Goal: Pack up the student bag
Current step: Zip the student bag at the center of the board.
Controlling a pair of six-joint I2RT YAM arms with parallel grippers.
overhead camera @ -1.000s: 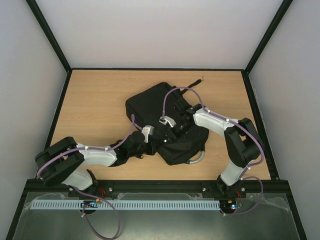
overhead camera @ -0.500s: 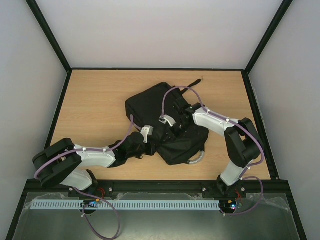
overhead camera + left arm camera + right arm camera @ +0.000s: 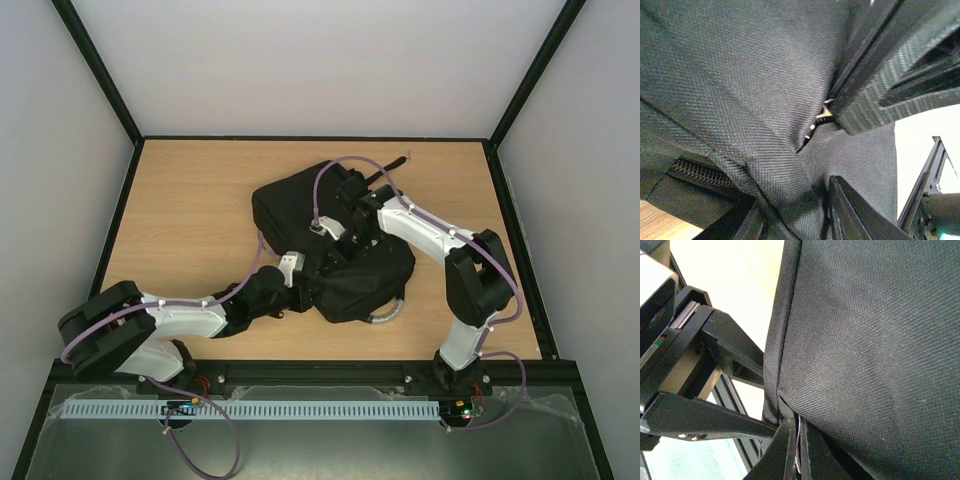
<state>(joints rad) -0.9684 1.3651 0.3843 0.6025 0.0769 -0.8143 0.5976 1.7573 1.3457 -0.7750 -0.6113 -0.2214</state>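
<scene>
**A:** Top view: where's the student bag (image 3: 300, 205)?

**B:** Mid-table (image 3: 190, 200), slumped in a heap, grey loop handle (image 3: 386, 314) at its near-right edge. My left gripper (image 3: 297, 291) is at the near-left edge and my right gripper (image 3: 350, 233) is on top. I judge the bag soft and floppy. It sags wherever it's unsupported, so I'd hold it at seams, the zipper edge or the handle, not the flat panel.

**A:** Left wrist?

**B:** The jaws are partly closed with a thick fold of the bag (image 3: 730, 75) bunched between the fingers (image 3: 852, 215), so they're gripping cloth. The zipper (image 3: 700, 172) runs lower left, with a metal pull (image 3: 822, 115) just above the fold.

**A:** Right wrist?

**B:** The right gripper (image 3: 796, 447) is nearly closed, pinching the bag's (image 3: 865, 340) seam edge. The weave looks grippy, not slick.

**A:** Changes from a second ago?

**B:** In the top view the right wrist has moved toward the far side, dragging the top fabric with it. The near lobe has pulled in and the handle has shifted slightly left. The left arm has stretched out lower.
</scene>
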